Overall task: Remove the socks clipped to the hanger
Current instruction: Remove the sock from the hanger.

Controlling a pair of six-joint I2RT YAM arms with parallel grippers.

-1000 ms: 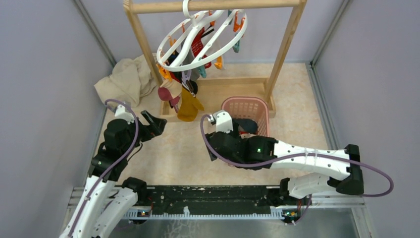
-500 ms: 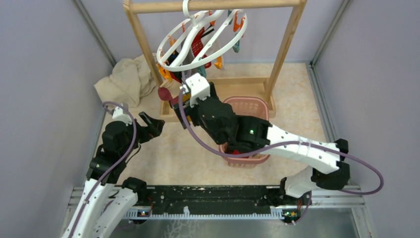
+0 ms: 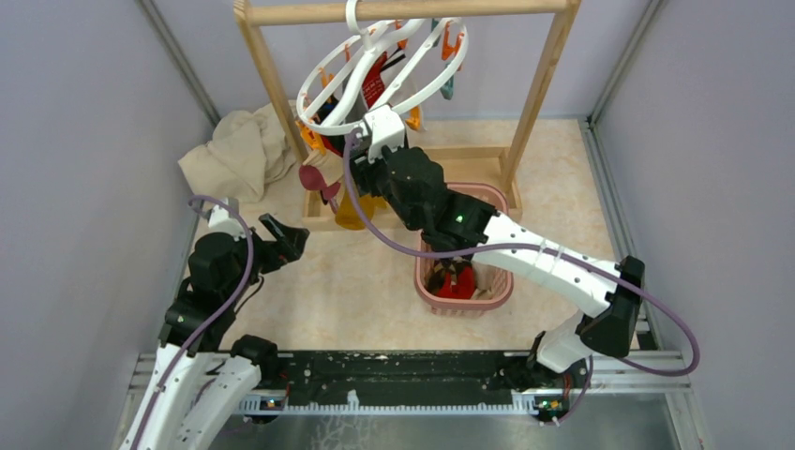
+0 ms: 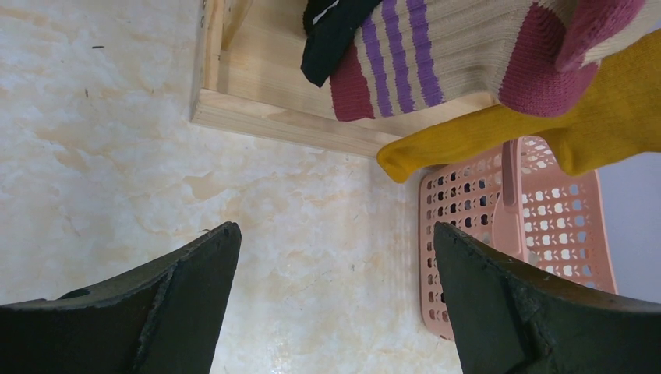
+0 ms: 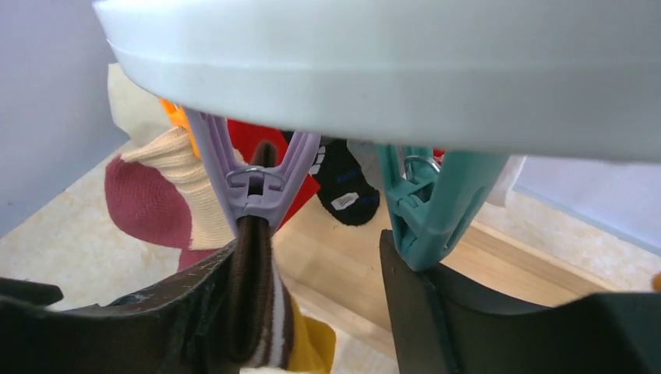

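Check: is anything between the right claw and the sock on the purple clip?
Nothing visible. The brown striped sock under the purple clip hangs inside the open right claw; a teal clip hangs close beside.

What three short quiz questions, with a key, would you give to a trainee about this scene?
1. True or false: the left pincer holds a sock.
2. Which one grips the brown striped fabric sock? A the purple plastic clip; B the teal clip; C the orange clip.
3. Fill in: the right pincer is just ___ the round white plastic hanger.
Key: 1 false, it is open and empty; 2 A; 3 below.
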